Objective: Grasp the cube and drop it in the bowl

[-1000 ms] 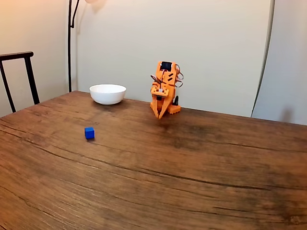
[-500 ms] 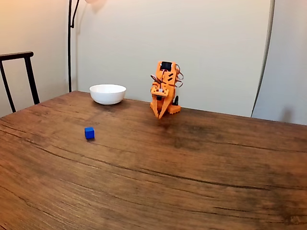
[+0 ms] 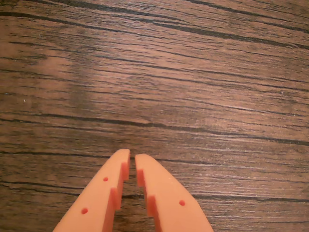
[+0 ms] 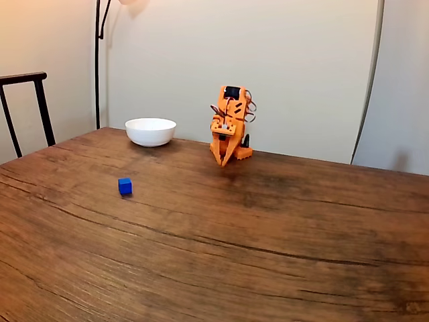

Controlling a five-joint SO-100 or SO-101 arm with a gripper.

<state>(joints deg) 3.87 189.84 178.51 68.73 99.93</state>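
From my fixed view I see the orange arm point(image 4: 230, 124) folded up at the far edge of the wooden table point(image 4: 268, 235), close to the pale wall point(image 4: 281, 60), with its gripper point(image 4: 224, 163) pointing down at the tabletop. My wrist view looks straight down on dark-grained wood, and the gripper point(image 3: 132, 158) comes in from the bottom edge with its two orange fingers point(image 3: 104, 193) drawn together, only a thin slit between the tips and nothing held in them. The cube point(image 4: 125, 186), small and bright blue, sits on the table well apart from the arm, nearer to the camera and off to the left in the fixed view. The bowl point(image 4: 150, 131), white and glossy, stands upright at the far side of the table, left of the arm and behind the cube as the fixed view has it; the cube and the bowl are clearly separate, with bare wood between them. I cannot see into the bowl from this low angle, so I can't say for sure what lies inside it. At the left edge of the fixed view a dark chair back point(image 4: 27, 107) rises beside the table, and a thin black lamp pole point(image 4: 98, 60) runs up the wall behind the bowl. The gripper tips seem to hang just above the wood, though the distance makes contact hard to judge.
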